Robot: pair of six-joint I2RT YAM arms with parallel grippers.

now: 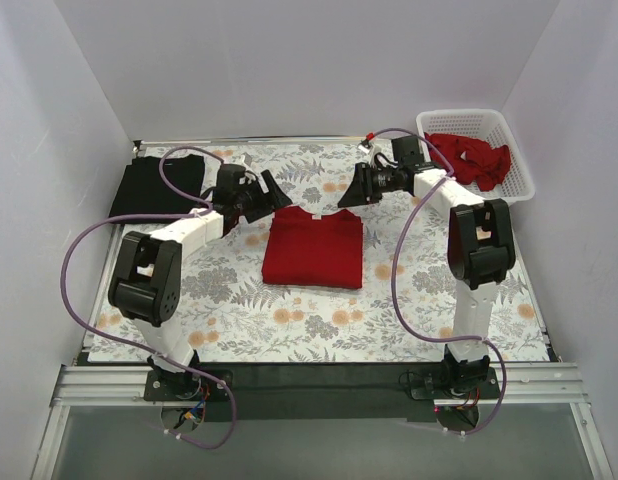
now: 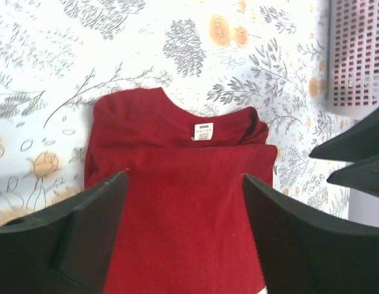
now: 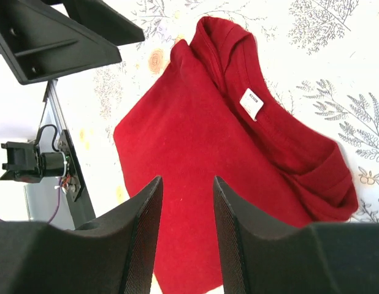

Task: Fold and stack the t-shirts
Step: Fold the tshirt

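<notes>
Right now my left end effector (image 2: 184, 176) hangs with its jaws spread wide and empty. My right end effector (image 3: 187, 179) stands only narrowly parted, with nothing between its jaws either. Both hover at the collar edge of the folded red t-shirt (image 1: 314, 250), which runs from them toward 6 o'clock on the table (image 1: 239, 320), its slightly longer axis lying 9 to 3. The folded black t-shirt (image 1: 157, 187) lies at 9 o'clock of the left end effector, so I judge that arm nearer for stacking. The crumpled red t-shirts (image 1: 476, 158) sit in the basket (image 1: 469, 114) at about 3 o'clock of the right end effector.
</notes>
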